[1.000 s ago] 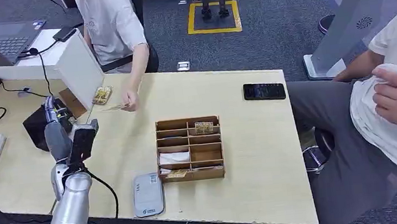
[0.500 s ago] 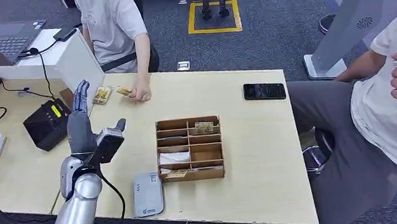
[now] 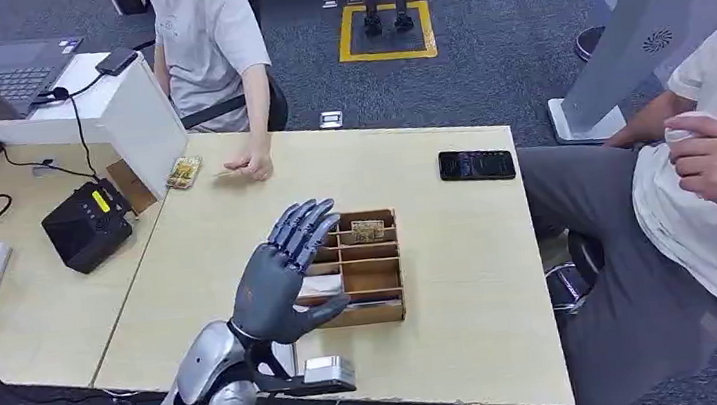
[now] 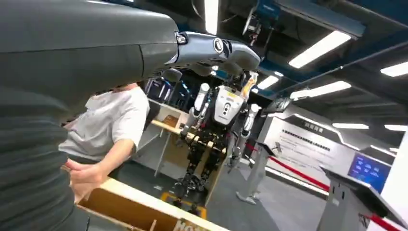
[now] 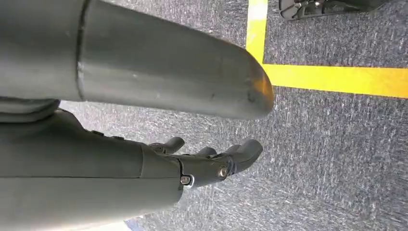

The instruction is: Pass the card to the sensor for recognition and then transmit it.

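While the left hand [image 3: 277, 276] hangs raised above the light wooden desk [image 3: 464, 292], its fingers [image 3: 301, 224] are released and spread, holding nothing, with the palm in front of the near left part of the wooden compartment box [image 3: 371, 261]. In the left wrist view the same hand [image 4: 211, 48] reaches out with straight fingers [image 4: 238, 55] towards a room where another robot [image 4: 219, 120] stands on a frame. The box sits in the middle of the desk, and a card [image 3: 368, 230] lies in one of its far compartments, on the right side of the box; a white item in a nearer left compartment is partly hidden by the hand. At the far left corner of the desk a small stack of cards [image 3: 184, 171] lies just beside a white upright panel [image 3: 140, 125], and a person's hand [image 3: 250, 166] rests on the desk near that stack, touching a thin item that is too small to tell. A black device [image 3: 85, 224] with a yellow label sits on the adjoining desk to the left, and a black phone [image 3: 476, 164] lies near the far right edge. A seated person [image 3: 714, 175] is at the right. The right hand [image 5: 211, 161] hangs over grey carpet [image 5: 337, 168] with a yellow line [image 5: 337, 79], its fingers [image 5: 248, 149] loosely curved and grasping nothing.
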Controlling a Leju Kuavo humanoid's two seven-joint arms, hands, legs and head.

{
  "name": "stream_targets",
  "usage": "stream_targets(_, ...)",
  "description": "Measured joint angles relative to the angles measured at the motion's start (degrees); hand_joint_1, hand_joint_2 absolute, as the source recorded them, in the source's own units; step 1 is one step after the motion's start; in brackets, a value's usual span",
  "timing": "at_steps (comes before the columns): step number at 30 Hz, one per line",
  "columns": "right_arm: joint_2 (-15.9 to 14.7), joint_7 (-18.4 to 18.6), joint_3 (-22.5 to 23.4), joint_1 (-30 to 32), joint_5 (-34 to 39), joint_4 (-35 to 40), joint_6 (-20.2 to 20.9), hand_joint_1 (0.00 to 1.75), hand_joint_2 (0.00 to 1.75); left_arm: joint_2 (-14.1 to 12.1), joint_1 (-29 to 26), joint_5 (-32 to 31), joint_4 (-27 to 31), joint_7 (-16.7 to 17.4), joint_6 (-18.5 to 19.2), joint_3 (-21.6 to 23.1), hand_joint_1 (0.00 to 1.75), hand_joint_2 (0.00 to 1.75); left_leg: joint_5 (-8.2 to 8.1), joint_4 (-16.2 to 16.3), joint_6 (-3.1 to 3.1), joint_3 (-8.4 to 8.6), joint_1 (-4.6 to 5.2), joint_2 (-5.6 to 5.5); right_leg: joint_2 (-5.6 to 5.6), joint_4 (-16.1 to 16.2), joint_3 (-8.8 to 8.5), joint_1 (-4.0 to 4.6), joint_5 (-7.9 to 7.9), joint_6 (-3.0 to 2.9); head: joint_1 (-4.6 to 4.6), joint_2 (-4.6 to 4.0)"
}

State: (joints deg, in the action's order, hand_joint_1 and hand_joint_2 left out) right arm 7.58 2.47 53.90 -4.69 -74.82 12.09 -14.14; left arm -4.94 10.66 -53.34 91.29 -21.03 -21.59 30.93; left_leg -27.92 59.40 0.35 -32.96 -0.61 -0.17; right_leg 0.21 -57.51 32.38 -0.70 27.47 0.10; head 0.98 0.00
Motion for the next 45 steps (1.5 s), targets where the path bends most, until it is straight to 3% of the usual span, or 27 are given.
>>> stream_targets(3,0.0,-0.2,0.0,0.0,-0.4,0.0,0.0,0.00,0.00,-0.2,0.0,-8.9,0.2,2.9,-4.0,0.9,0.00,1.75,0.01,0.0,-0.01,0.01,-0.01,0.00,0.00,0.0,0.00,0.01,0.00,-0.01,0.00,0.00)
stream_targets(9,0.0,-0.5,0.0,-0.1,-1.1,0.0,0.2,0.00,0.00,-0.6,0.4,-18.4,-2.4,7.2,-9.4,2.6,0.00,1.75,0.00,0.0,0.00,0.00,0.02,0.01,0.01,0.0,0.00,0.01,0.00,0.00,0.00,0.00)
stream_targets(20,0.0,-0.6,0.1,0.0,-1.8,0.0,0.2,0.00,0.00,-0.5,1.4,-19.8,-10.5,11.8,-11.1,2.6,0.00,1.75,0.00,0.0,0.00,0.00,0.02,0.01,0.01,0.0,-0.01,0.00,-0.01,0.00,0.00,0.00)
stream_targets(36,0.0,-0.9,0.1,0.0,-2.2,0.0,0.2,0.00,0.00,-0.5,1.4,-18.6,-15.8,13.1,-12.3,-1.6,0.00,1.75,0.00,0.0,0.00,-0.02,0.02,0.00,0.00,0.0,-0.01,0.00,-0.01,0.00,0.00,0.00)
stream_targets(42,0.0,-0.9,0.1,0.0,-2.2,0.0,0.3,0.00,0.00,-0.6,1.4,-18.8,-16.4,13.1,-11.4,-3.5,0.00,1.75,0.00,0.0,0.00,-0.01,0.02,0.00,0.00,0.0,-0.01,0.01,-0.01,0.00,0.00,0.00)
stream_targets(45,0.0,-0.8,0.1,0.0,-2.2,0.0,0.3,0.00,0.00,-0.9,1.5,-18.4,-16.5,12.4,-8.2,-3.8,0.00,1.75,0.00,0.0,0.00,-0.01,0.02,0.00,0.00,0.0,-0.01,0.01,-0.01,0.00,0.00,0.00)
